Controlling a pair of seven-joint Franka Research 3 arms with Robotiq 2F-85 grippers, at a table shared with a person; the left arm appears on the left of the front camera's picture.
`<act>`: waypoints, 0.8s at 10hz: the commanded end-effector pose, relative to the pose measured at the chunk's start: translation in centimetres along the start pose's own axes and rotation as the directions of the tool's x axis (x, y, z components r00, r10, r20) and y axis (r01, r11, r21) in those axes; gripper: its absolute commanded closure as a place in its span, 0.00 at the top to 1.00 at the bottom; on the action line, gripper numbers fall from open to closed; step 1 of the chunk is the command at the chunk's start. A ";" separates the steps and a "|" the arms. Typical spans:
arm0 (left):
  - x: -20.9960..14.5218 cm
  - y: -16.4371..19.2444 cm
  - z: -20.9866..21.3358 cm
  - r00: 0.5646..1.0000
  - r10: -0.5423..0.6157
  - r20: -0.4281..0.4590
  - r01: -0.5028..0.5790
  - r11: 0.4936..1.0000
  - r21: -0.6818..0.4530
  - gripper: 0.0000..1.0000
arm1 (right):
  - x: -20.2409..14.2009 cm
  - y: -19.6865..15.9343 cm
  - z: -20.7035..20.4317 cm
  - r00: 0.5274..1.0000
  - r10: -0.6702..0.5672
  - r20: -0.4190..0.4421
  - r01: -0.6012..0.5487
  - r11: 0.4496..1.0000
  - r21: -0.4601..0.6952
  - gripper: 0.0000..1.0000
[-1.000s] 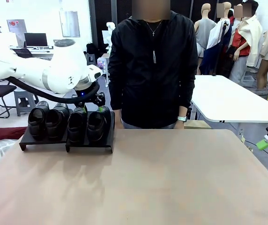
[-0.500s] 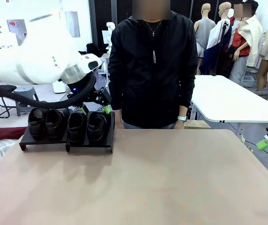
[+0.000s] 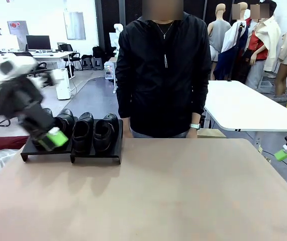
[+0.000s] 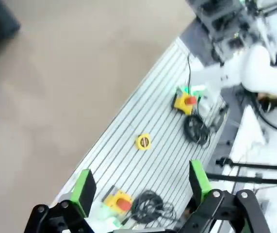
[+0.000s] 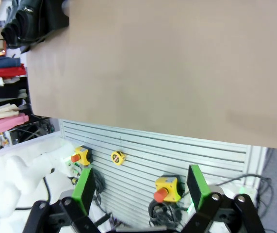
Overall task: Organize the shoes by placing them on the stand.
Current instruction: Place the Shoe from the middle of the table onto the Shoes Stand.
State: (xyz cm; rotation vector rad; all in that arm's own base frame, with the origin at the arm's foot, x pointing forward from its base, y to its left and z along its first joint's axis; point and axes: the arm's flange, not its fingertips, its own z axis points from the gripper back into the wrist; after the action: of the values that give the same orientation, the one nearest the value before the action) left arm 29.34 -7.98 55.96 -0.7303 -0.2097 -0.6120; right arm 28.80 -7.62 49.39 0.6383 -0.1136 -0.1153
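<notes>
All four shoes sit abreast on the stand at ten o'clock, so the left gripper and right gripper both gape wide and empty, apparently because nothing remains to carry.

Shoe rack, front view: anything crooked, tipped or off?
Nothing stands out. The shoes sit side by side, upright, toes away from the robot, on the rack. The blurred left claw hides part of the left shoes, so those cannot be checked.

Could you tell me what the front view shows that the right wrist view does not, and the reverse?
Front view alone: the person in a black jacket behind the table, and the blurred left gripper before the shoes.
Right wrist view alone: the yellow stop buttons on a ribbed white panel.
Both: the tan tabletop, black leather shoes on the slanted black stand.
</notes>
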 end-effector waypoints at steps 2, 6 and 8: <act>-6.4 4.6 -1.1 0.962 0.142 0.234 -0.138 0.990 -0.034 1.00 | 0.0 0.1 0.1 1.000 0.003 0.002 -0.003 1.000 0.015 1.00; -3.8 2.3 0.9 0.993 0.072 0.094 -0.072 0.997 -0.004 1.00 | 0.0 0.1 0.1 1.000 0.003 0.002 -0.003 1.000 0.015 1.00; -3.8 2.3 0.9 0.993 0.072 0.094 -0.072 0.997 -0.004 1.00 | 0.0 0.1 0.1 1.000 0.003 0.002 -0.003 1.000 0.015 1.00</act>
State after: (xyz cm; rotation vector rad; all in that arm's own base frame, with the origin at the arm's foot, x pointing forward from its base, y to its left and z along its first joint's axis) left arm 27.37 -4.79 53.60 -0.7443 -0.2679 -0.5010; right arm 28.79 -7.62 49.40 0.6380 -0.1139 -0.1156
